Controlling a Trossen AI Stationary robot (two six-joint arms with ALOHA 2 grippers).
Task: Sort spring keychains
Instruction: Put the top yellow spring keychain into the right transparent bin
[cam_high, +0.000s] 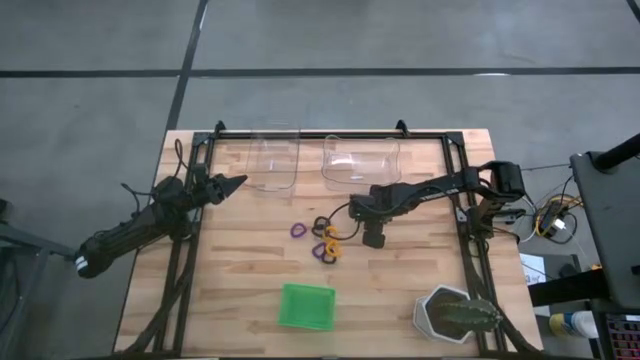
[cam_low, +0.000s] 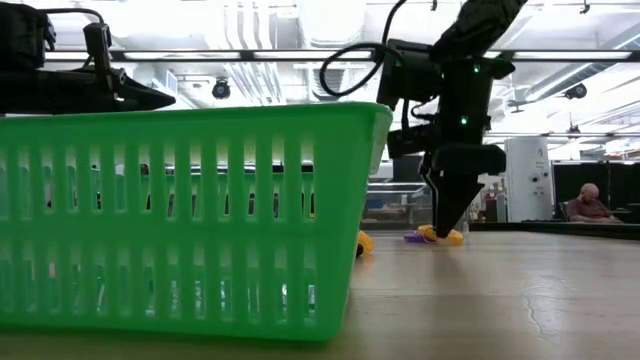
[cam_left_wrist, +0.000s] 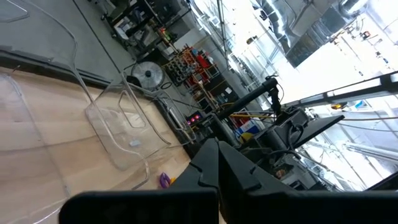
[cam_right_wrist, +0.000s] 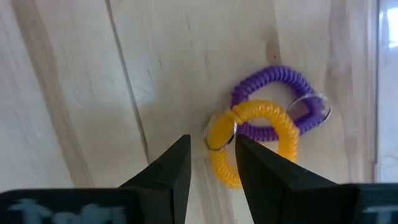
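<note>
Several spring keychains lie loose in a cluster at the table's middle: purple ones, black ones and orange ones. In the right wrist view an orange keychain lies across a purple one. My right gripper points down just over the orange one's metal ring, with a narrow gap between its fingers; the low view shows its tips right above the keychains. My left gripper waits shut at the far left, above the table. My right gripper comes from above, pointing down, with its fingertips on either side of the orange keychain's metal ring end. I cannot tell whether they touch it. The keychain lies flat on the table, over the purple one.
A green square tray stands near the front edge and fills the low view's left. Two clear plastic trays stand at the far edge. A white pot with a green plant stands at the front right. A person sits far behind.
</note>
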